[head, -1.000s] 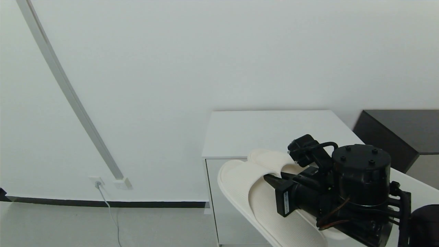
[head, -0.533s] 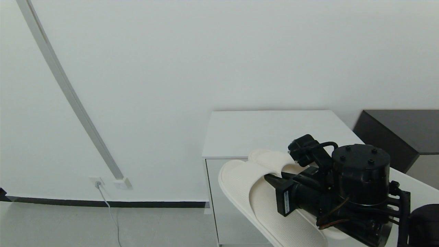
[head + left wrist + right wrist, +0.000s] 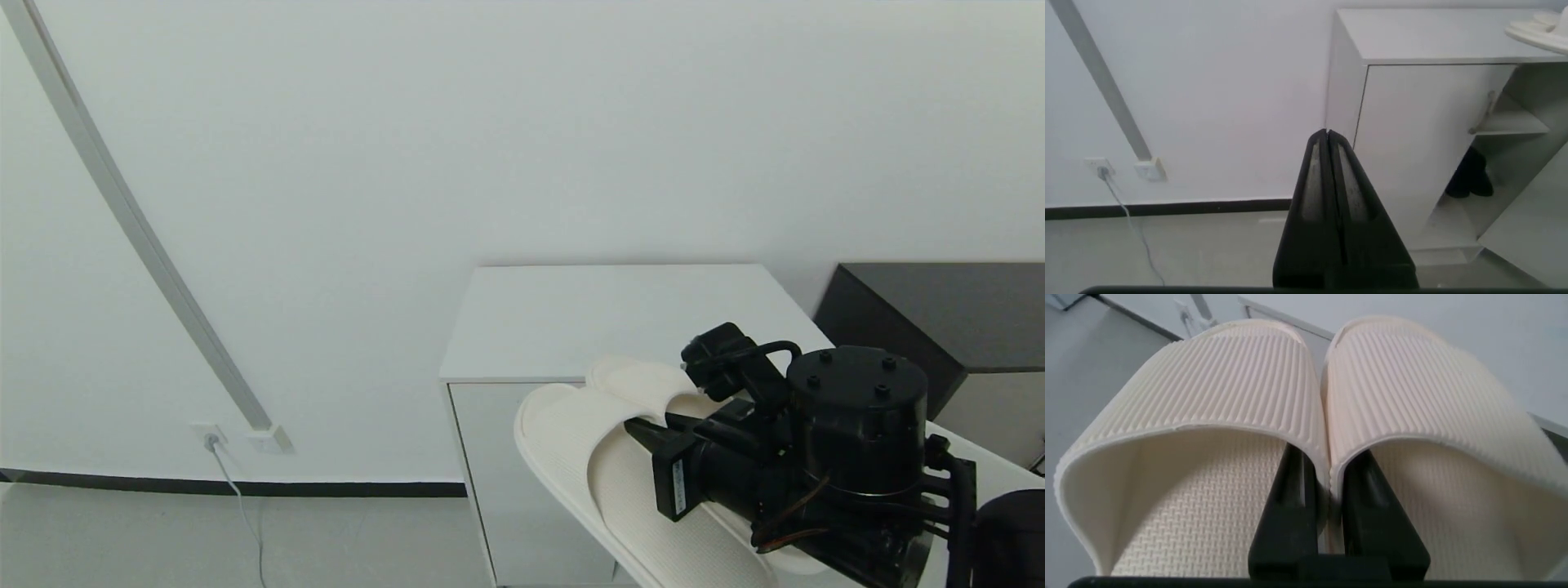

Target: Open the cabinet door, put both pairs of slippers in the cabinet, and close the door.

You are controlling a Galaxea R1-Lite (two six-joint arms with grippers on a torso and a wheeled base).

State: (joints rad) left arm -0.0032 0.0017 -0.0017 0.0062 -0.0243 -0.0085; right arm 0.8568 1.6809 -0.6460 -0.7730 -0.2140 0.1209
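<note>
Slippers, a cream pair in ribbed foam (image 3: 1249, 400), are the nearest thing, lying side by side with their toes pointing away. The right pincer (image 3: 1327, 498) grips them. One black finger (image 3: 1290, 498) goes into each shoe and the two inner walls are squeezed together between them, so a single grasp carries both. In the head view the pair hangs in the air at the right, tilted, just in front of the white box-shaped cabinet (image 3: 604, 318). I judge it is held there ready to go inside.

The left pincer (image 3: 1327, 143) is closed on nothing, its fingers pressed flat together. It sits off to the cabinet's left, facing it and well apart from the pair, probably to keep the way clear.

Beyond it the cabinet's right half stands open, with a white shelf (image 3: 1515, 122) inside and a dark shape (image 3: 1470, 175) below, too small to name. Farther right is a black block of furniture (image 3: 939, 310). Farthest is the white wall (image 3: 408, 163), with a slanting grey strip (image 3: 139, 237) and a socket with a cable (image 3: 208, 437).
</note>
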